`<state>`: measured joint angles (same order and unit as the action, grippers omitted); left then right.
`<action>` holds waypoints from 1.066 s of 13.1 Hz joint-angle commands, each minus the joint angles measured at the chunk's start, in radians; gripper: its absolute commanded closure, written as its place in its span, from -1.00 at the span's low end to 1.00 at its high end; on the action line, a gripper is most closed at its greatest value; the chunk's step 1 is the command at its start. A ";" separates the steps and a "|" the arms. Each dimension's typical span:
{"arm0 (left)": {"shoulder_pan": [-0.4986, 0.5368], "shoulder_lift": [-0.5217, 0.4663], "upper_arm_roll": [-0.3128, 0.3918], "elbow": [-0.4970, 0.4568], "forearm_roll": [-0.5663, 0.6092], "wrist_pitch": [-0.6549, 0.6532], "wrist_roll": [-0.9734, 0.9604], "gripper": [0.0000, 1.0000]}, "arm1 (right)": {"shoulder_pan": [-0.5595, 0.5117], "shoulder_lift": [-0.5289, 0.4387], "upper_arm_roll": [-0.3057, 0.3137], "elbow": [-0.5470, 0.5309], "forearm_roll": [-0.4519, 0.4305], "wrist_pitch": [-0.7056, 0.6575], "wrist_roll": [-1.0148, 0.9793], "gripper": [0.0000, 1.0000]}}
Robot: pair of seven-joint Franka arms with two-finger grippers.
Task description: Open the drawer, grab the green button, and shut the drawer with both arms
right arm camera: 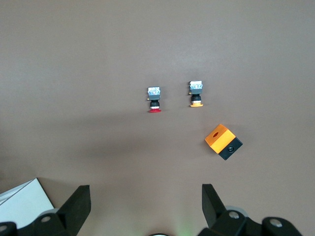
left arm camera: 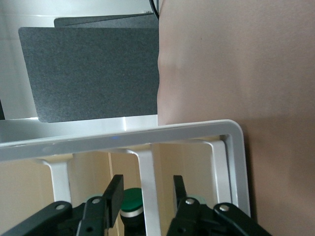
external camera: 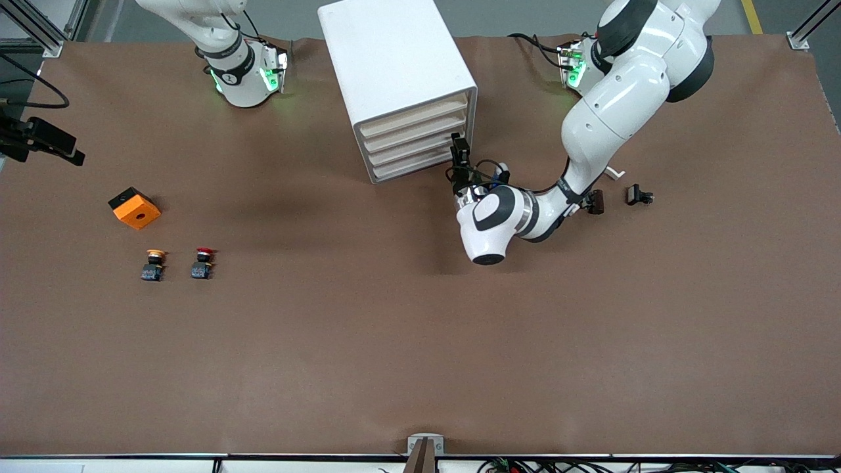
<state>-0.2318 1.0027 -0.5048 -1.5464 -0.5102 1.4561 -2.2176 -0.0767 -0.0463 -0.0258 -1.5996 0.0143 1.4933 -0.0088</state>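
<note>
Reaching to the front of the white drawer cabinet (external camera: 401,85), the left gripper (external camera: 460,152) has its fingers (left arm camera: 114,196) parted either side of a drawer's white handle bar (left arm camera: 147,191), not yet clamped. The green button (left arm camera: 132,202) lies in that drawer, seen between the fingers. Waiting high over the bench (external camera: 420,341), the right gripper (right arm camera: 145,206) is spread wide, above red button (external camera: 203,262), yellow button (external camera: 154,264) and orange block (external camera: 135,207).
</note>
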 commanded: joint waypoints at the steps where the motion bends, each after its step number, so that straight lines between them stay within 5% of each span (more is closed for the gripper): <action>1: -0.020 0.008 0.012 0.017 -0.022 -0.025 -0.027 0.46 | -0.012 0.038 -0.002 0.023 0.010 0.013 0.003 -1.00; 6: -0.027 0.010 0.012 0.020 -0.017 -0.023 -0.030 0.77 | -0.015 0.088 -0.006 0.040 -0.003 0.009 -0.045 -1.00; 14: -0.037 0.007 0.080 0.028 -0.016 -0.022 -0.030 0.74 | -0.046 0.129 -0.006 0.043 0.003 0.021 -0.045 -1.00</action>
<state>-0.2478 1.0034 -0.4727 -1.5419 -0.5267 1.4440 -2.2559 -0.0991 0.0528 -0.0426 -1.5840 0.0127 1.5170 -0.0455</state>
